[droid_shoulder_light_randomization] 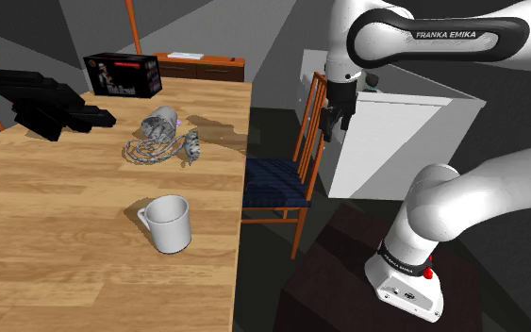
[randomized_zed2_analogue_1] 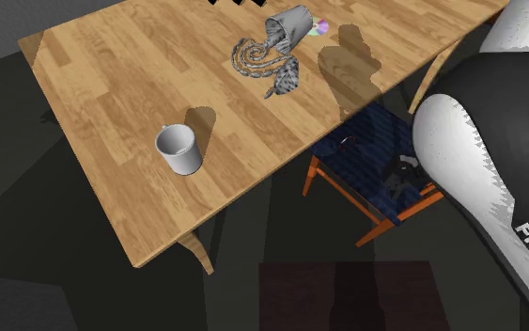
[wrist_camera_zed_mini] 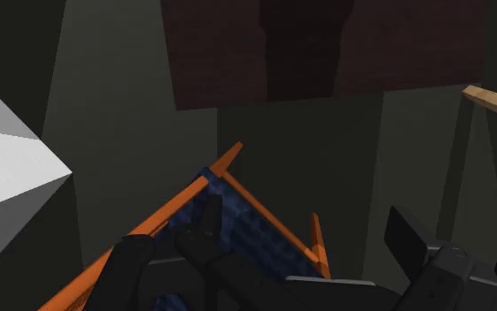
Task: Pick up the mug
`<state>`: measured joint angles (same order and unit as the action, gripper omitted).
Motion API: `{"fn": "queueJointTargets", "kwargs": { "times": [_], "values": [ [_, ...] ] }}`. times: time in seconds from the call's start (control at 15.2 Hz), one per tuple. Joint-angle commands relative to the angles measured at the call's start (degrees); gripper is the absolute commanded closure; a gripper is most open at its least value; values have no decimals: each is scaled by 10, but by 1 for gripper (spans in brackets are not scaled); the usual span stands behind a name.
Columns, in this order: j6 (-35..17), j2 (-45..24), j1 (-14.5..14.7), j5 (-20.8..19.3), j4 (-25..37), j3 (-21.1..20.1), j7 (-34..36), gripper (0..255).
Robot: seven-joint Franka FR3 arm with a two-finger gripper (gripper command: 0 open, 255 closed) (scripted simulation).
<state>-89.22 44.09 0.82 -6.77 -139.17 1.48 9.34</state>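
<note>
The fingers [wrist_camera_zed_mini: 206,235] are seen spread apart in the wrist view, with nothing clasped between them, and beyond them a chair [wrist_camera_zed_mini: 251,230] with an orange frame and a dark blue seat is looked down upon. In the shoulder view they are held in the air above that chair's back, past the edge of the bench [droid_shoulder_light_randomization: 56,226] and well apart from the mug [droid_shoulder_light_randomization: 171,224]. The mug, drawn white, is stood upright on the wooden bench near the edge that faces the chair, with its handle turned toward the shoulder view's left. Farther along the bench a grey cup [droid_shoulder_light_randomization: 160,121] is laid on its side beside a coil of grey cable [droid_shoulder_light_randomization: 145,151], and beyond these a black box [droid_shoulder_light_randomization: 122,74] and a black angular object [droid_shoulder_light_randomization: 46,104] are set. The arm's dark stand [droid_shoulder_light_randomization: 339,273] is placed beside the chair, and a white cabinet [droid_shoulder_light_randomization: 395,141] is seen behind the arm.
</note>
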Motion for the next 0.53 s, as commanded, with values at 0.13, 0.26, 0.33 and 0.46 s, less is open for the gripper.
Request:
{"fn": "queueJointTargets", "kwargs": {
  "times": [0.13,0.26,0.33,0.46],
  "values": [
    [-15,-14,11,21,0,-19,25,0],
    [-31,-30,21,41,2,-39,50,0],
    [-39,-38,26,51,4,-48,62,0],
    [-56,-58,35,69,10,-67,86,0]
  ]
}}
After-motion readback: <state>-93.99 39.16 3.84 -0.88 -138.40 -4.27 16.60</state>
